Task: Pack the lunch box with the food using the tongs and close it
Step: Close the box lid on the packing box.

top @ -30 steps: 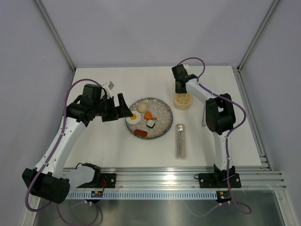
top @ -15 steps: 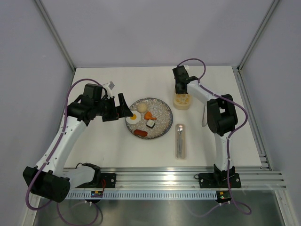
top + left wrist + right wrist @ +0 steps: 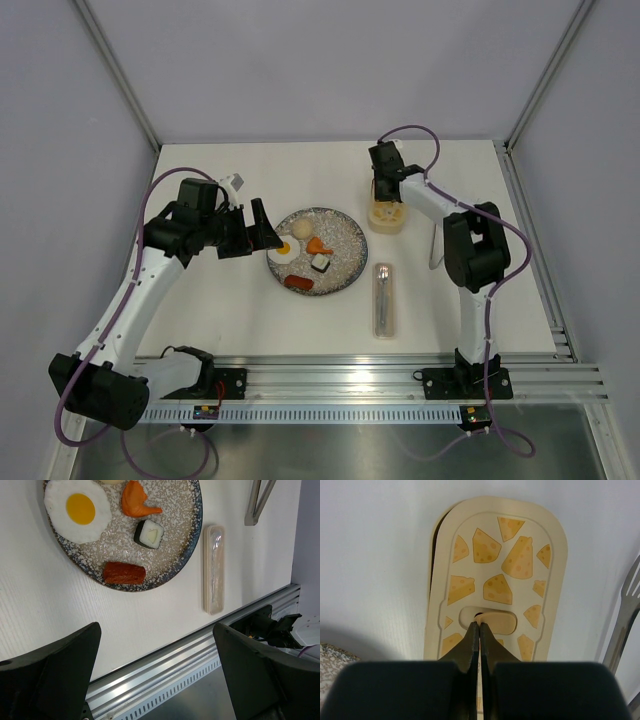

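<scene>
The cream lunch box (image 3: pixel 386 216) sits at the back right, its yellow-patterned lid (image 3: pixel 495 570) lying a little askew, with a dark gap along the left edge. My right gripper (image 3: pixel 383 196) (image 3: pixel 479 623) is shut, its tips pinching the left end of the lid's small tab. The food lies on the speckled plate (image 3: pixel 345 235): fried egg (image 3: pixel 75 510), orange piece (image 3: pixel 136 505), sushi roll (image 3: pixel 149 534), sausage (image 3: pixel 124 573), bun (image 3: pixel 300 229). The silver tongs (image 3: pixel 434 250) (image 3: pixel 622 620) rest right of the box. My left gripper (image 3: pixel 262 228) (image 3: pixel 155 630) hangs open and empty, left of the plate.
A long clear cutlery case (image 3: pixel 384 300) (image 3: pixel 213 570) lies near the front, right of the plate. The aluminium rail (image 3: pixel 400 375) runs along the table's near edge. Grey walls close in the left, back and right.
My right gripper and forearm have shifted slightly to the right over the lunch box. The left arm has stayed still.
</scene>
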`<state>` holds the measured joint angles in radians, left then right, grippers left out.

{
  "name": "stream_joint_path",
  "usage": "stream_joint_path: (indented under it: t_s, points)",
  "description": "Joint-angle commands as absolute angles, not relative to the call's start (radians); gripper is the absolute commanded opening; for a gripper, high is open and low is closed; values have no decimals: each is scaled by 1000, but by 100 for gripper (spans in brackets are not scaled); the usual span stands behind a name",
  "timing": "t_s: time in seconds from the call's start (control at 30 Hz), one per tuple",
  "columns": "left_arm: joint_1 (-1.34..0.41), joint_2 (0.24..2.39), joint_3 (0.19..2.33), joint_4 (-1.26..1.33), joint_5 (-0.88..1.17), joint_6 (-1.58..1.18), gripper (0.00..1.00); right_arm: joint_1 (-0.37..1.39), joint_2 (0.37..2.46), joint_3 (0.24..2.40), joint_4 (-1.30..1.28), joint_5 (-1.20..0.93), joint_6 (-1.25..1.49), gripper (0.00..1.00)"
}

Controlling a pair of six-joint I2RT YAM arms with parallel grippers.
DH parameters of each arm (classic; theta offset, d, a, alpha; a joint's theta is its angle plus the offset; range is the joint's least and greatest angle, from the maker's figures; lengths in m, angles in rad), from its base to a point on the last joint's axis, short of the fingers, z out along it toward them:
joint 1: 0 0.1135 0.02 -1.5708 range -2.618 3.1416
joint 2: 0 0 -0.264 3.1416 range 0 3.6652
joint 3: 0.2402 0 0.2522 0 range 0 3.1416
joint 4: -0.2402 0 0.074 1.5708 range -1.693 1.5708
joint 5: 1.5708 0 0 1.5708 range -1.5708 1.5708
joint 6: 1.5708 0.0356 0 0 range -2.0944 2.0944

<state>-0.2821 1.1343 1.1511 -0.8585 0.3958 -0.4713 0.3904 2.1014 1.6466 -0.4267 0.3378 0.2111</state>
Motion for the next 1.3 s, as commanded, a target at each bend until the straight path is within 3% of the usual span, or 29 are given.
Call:
stream_joint_path:
  t_s: [0.0, 0.9, 1.07, 1.13, 1.27]
  points:
    - [-276, 1131, 1149, -812, 416, -468, 99, 400, 2022, 1628, -385, 319, 190, 0]
    - [-276, 1131, 1155, -818, 416, -468, 99, 405, 2088, 1643, -402, 311, 183, 0]
    - [-278, 1128, 1155, -816, 417, -469, 99, 405, 2077, 1660, -417, 311, 183, 20]
    - [-276, 1127, 1154, -816, 419, -469, 99, 403, 2072, 1680, -431, 311, 183, 39]
    - [-278, 1123, 1154, -818, 416, -468, 99, 403, 2054, 1707, -446, 310, 186, 51]
